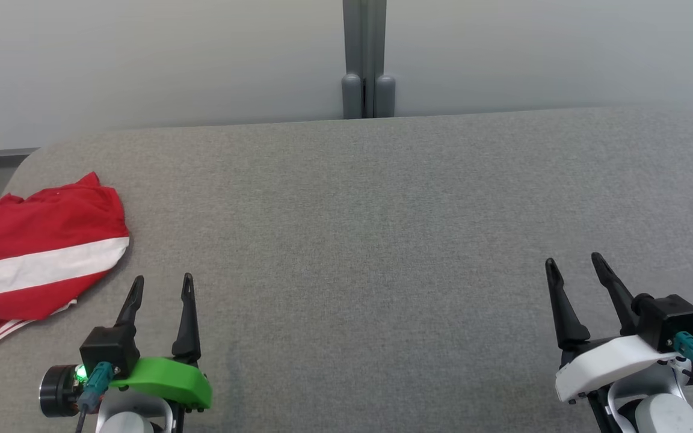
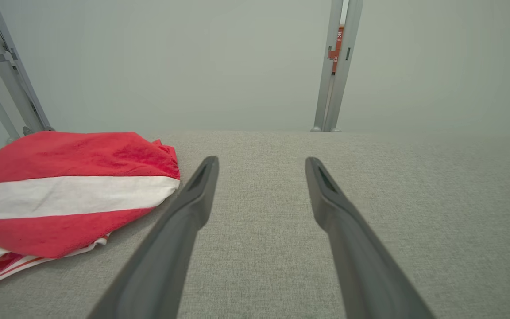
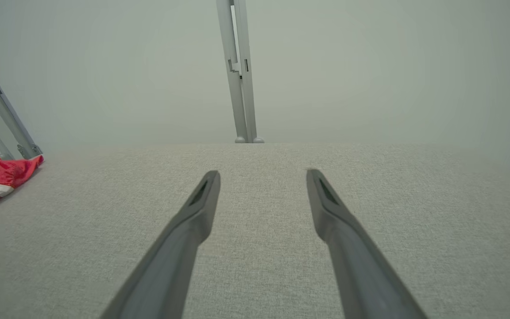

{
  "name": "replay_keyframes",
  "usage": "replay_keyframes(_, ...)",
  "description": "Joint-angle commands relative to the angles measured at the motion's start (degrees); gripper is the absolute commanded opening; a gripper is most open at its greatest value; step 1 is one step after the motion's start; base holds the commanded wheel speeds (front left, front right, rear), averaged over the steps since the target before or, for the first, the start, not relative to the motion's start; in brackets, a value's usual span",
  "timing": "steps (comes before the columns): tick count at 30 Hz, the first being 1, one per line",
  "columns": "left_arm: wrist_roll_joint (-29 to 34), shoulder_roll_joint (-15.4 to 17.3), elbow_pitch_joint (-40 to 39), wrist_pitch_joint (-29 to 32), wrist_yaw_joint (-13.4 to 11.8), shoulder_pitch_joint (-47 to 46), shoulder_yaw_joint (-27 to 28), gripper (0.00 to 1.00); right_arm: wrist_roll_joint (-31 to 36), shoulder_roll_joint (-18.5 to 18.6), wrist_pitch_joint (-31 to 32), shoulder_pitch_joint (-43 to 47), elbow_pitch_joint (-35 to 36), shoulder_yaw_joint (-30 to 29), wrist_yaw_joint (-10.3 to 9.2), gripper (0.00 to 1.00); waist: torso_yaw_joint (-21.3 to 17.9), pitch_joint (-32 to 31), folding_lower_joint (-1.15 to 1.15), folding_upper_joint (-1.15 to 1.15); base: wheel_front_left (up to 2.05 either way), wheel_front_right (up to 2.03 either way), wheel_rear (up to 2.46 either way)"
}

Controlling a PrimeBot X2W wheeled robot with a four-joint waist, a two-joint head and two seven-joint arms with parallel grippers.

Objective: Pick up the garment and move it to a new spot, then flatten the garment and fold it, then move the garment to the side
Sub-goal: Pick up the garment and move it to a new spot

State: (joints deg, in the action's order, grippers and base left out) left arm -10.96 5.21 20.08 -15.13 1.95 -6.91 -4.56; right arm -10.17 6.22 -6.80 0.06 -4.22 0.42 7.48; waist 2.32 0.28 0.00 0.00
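The red garment with a white stripe (image 1: 33, 252) is lying bunched at the left edge of the grey fabric-covered table (image 1: 382, 240). The left gripper (image 1: 162, 287) is hovering just beside it, fingers spread and empty. Well apart, the right gripper (image 1: 575, 264) is hanging over bare cloth, jaws parted, grasping nothing.

A soft, terry-looking red-and-white cloth garment (image 1: 40, 252) is lying on the table (image 1: 382, 240), itself wearing matt grey woven fabric; the left gripper (image 1: 162, 280) is showing 2 smooth matt dark plastic fingers (image 2: 179, 230) and a glossy green plastic shell (image 1: 166, 382).
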Motion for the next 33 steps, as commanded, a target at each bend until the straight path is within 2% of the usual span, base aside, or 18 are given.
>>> replay_keyframes(1, -0.1, 0.0, 0.1, 0.0, -0.2, -1.1, 0.0, 1.0, -0.1, 0.3, 0.2, 0.6, 0.5, 0.4, 0.02, 1.0, 1.7, 0.3, 0.0, 0.0, 0.0, 0.0, 0.0)
replay_keyframes(19, -0.8, -0.2, -0.4, 0.0, -1.4, -1.2, 2.6, 1.0, -1.1, 2.0, 2.4, -2.1, 5.7, 6.5, 0.01, 1.0, 19.3, 1.6, 0.0, 0.0, 0.0, 0.0, 0.0)
replay_keyframes(25, -0.6, 0.4, -0.5, 0.0, -1.4, -0.5, 3.6, 1.0, -1.2, 1.9, 2.6, -2.5, 6.3, 6.6, 0.02, 1.0, 22.4, 2.1, 0.0, 0.0, 0.0, 0.0, 0.0)
replay_keyframes(33, -0.9, 0.1, -0.9, 0.0, -1.5, -1.3, 4.6, 1.0, -0.7, 2.2, 3.2, -3.4, 6.9, 6.9, 0.01, 1.0, 23.0, 4.0, 0.0, 0.0, 0.0, 0.0, 0.0)
